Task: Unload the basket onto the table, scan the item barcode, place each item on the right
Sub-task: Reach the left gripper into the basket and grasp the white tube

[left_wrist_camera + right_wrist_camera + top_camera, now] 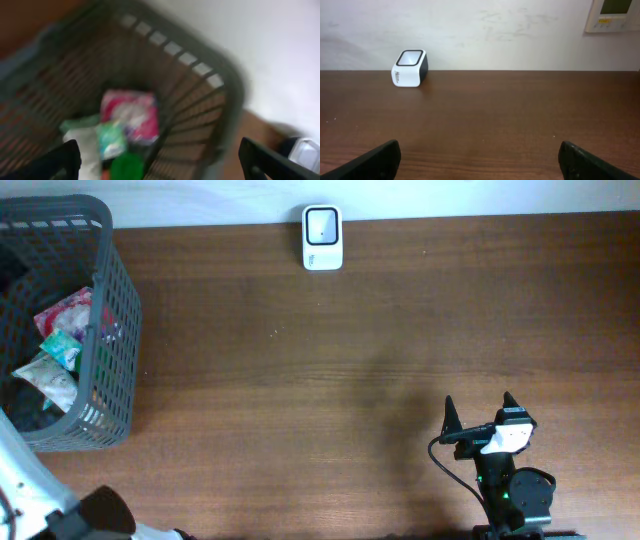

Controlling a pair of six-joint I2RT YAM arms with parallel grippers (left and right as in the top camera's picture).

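- The table (350, 360) was dark brown wood with a fine lengthwise grain, and its far edge met a plain white wall (495, 35).
- A beige wall panel (615, 15) with a dark display was mounted high on the right of that wall.
- A dark grey plastic basket (115, 300) with slatted lattice sides stood at the table's left end.
- Inside the basket lay crinkled soft packets: a pink packet (68, 308), a green packet (62, 348) below it, and a white packet (50, 380).
- The scanner (322, 238), a small rounded white block with a dark window, sat at the far edge of the table against the wall, well apart from the basket.
- The left gripper (159, 160) hung over the basket, spread wide and empty, in a blurred view.
- The right gripper (479, 402) was spread wide over bare wood, holding nothing.
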